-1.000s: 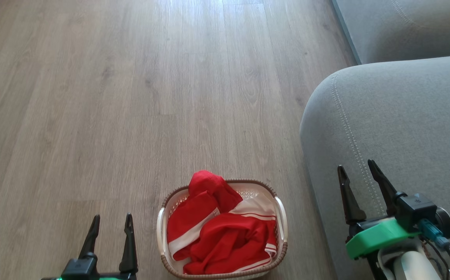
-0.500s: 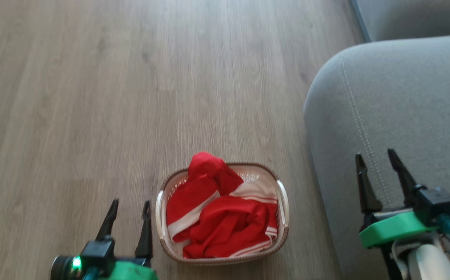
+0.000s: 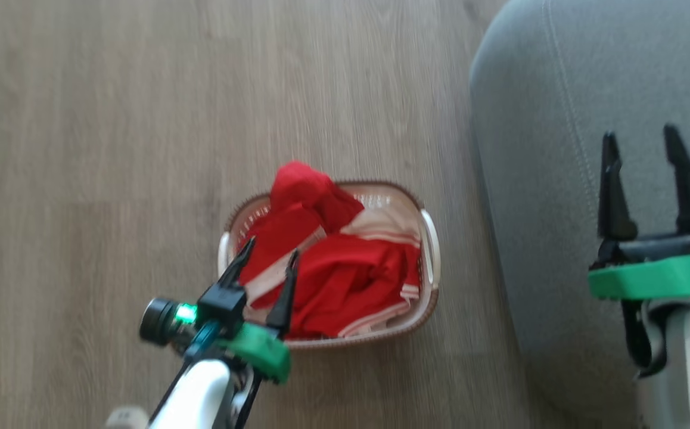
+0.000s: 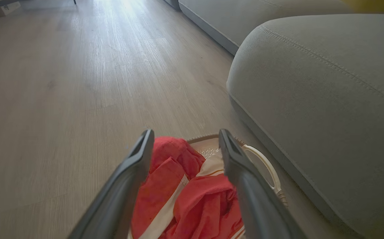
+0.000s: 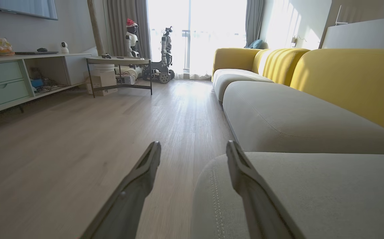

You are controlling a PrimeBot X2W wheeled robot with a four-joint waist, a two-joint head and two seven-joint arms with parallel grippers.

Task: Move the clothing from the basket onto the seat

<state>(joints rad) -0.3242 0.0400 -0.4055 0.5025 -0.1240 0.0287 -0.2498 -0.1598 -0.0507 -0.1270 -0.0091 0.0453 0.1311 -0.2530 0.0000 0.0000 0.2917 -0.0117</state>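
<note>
Above clothing [image 3: 345, 280] in basket [image 3: 430, 244], left gripper [image 3: 273, 246] gapes empty; right gripper [image 3: 639, 131] gapes over seat [image 3: 535, 119].

The pale wood-plank floor [image 3: 112, 149] carries the basket [image 3: 431, 250] (cream, with a brown rim), standing upright near the rounded corner of the grey seat [image 3: 535, 149], which also rests on the floor; a strip of bare planks lies between them.

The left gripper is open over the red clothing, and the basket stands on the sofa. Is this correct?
No. The basket stands on the floor, beside the sofa, as the head view shows. The left gripper is open over the clothing.
</note>
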